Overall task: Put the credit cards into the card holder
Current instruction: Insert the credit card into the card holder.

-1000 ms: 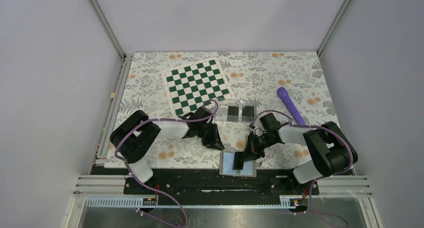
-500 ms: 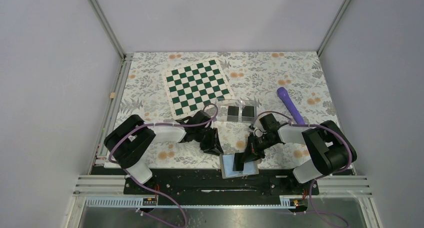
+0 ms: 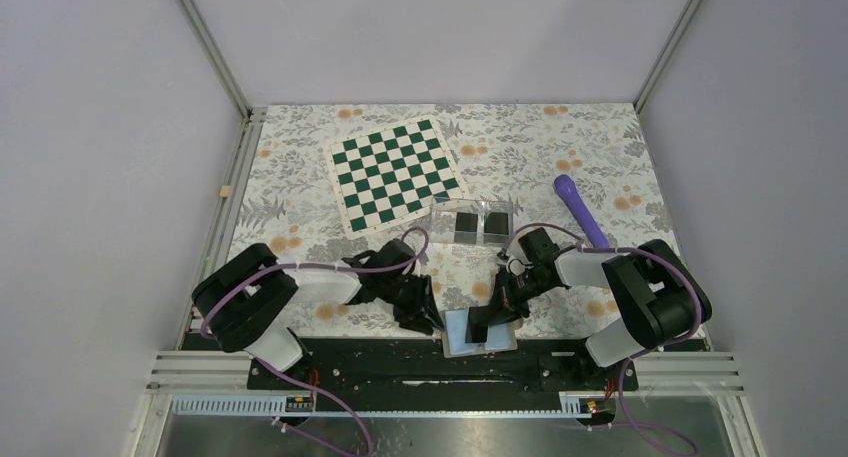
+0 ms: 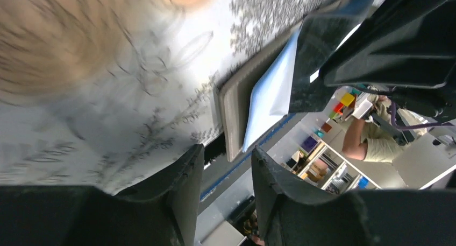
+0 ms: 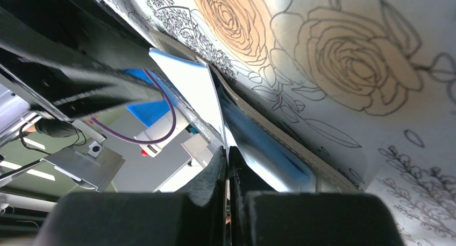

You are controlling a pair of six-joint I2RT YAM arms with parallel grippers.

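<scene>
Right hand (image 3: pixel 483 325) over wallet (image 3: pixel 457 334), left hand (image 3: pixel 428 320) just beside, chessboard (image 3: pixel 398 172) beyond.

Nothing readable here, honestly. I went through the overhead view and both wrist views and couldn't make out a single word, brand, number or label on anything. The wrist views are too close and blurry for small print, and the overhead one is too far off.

Left pincer (image 3: pixel 428 320) wider, nearer wallet (image 3: pixel 462 334).
</scene>
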